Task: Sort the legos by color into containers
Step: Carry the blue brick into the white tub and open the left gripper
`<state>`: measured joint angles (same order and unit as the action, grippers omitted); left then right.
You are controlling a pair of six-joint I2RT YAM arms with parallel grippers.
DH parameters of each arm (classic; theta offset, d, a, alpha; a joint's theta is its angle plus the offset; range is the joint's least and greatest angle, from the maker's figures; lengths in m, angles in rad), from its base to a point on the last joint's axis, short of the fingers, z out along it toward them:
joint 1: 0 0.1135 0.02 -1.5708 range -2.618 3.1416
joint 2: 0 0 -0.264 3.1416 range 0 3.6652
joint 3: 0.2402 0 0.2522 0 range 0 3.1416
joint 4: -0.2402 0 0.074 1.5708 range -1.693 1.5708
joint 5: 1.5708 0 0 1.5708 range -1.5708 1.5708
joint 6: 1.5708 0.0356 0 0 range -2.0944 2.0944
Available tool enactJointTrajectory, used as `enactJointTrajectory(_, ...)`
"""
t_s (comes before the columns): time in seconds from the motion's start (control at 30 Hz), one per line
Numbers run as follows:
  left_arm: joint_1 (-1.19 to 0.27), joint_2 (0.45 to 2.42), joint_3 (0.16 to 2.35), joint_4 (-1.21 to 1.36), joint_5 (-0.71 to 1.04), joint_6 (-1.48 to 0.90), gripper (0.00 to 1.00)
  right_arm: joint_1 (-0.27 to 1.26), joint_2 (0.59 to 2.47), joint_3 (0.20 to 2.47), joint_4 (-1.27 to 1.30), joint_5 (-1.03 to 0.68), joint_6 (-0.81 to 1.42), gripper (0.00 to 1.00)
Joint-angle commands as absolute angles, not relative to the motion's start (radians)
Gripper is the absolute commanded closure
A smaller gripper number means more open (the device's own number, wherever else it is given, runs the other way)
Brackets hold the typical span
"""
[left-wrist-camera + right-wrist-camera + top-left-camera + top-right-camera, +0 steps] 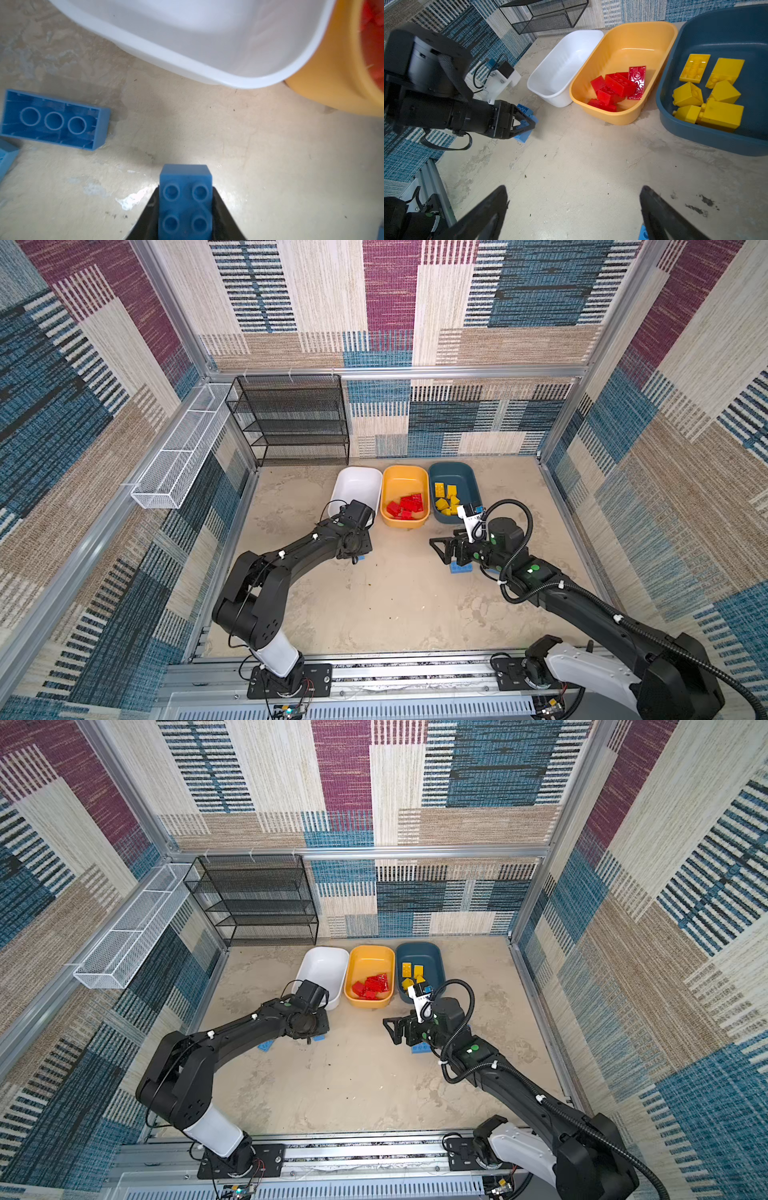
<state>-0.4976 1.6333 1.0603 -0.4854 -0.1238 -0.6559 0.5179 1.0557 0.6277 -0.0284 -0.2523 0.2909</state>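
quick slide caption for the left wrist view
Left gripper shut on a blue lego, white tub ahead, an upturned blue lego loose nearby.

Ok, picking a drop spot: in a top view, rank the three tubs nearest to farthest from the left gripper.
1. White tub, left end, just past the left gripper.
2. Orange tub, middle.
3. Teal tub, right end.

The white tub (357,485), yellow-orange tub (405,483) and dark teal-blue tub (451,475) are plain. The red bricks (407,506) are glossy, the yellow bricks (446,499) duller, the blue bricks (54,120) sky blue (lighter than the teal tub). The table (395,605) is mottled beige, and the walls (390,294) show woven patches of blue, maroon and tan with stripes.
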Motion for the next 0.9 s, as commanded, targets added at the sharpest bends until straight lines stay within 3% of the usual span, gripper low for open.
enactJointTrajectory(0.0, -0.498, 1.597, 1.104, -0.598, -0.050, -0.594, 0.71, 0.520, 1.033, 0.619, -0.032, -0.249, 0.317, 0.00)
enactJointTrajectory(0.4, -0.486, 1.638, 1.394, -0.795, -0.067, -0.456, 0.70, 0.519, 0.979, 0.560, -0.054, -0.265, 0.348, 0.00)
enactJointTrajectory(0.87, -0.342, 2.043, 1.889, -0.838, -0.049, -0.397, 0.70, 0.520, 1.013, 0.519, -0.011, -0.316, 0.365, 0.00)
